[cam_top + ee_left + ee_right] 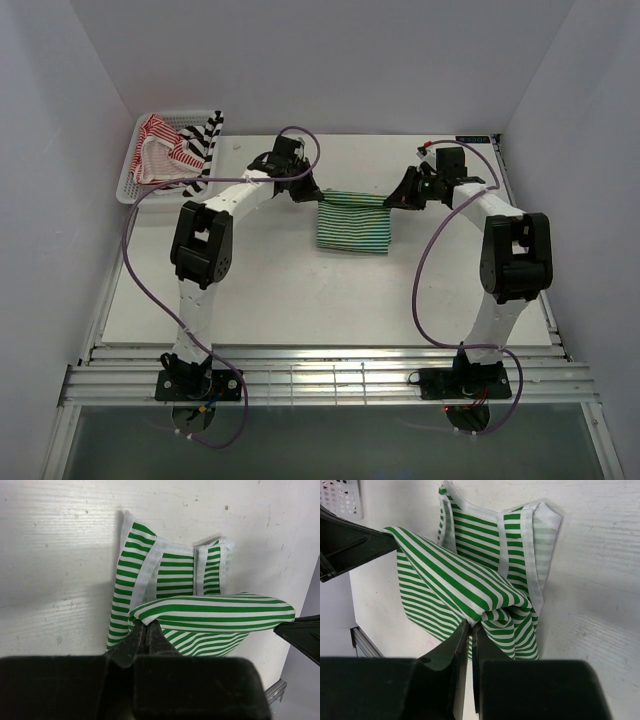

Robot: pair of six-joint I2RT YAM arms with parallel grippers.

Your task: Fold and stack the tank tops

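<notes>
The green-and-white striped tank top (352,225) hangs stretched between both grippers above the middle of the table, its upper part resting on the surface. My left gripper (312,193) is shut on its left bottom corner (142,617). My right gripper (392,200) is shut on its right bottom corner (487,615). In the wrist views the straps (205,570) lie flat on the table beyond the lifted fold. The red-and-white tank top (160,150) and the black-and-white tank top (205,140) lie crumpled in the basket.
A white mesh basket (127,185) stands at the table's far left corner, against the left wall. White walls close in the left, back and right. A slatted metal rail (330,380) runs along the near edge by the arm bases.
</notes>
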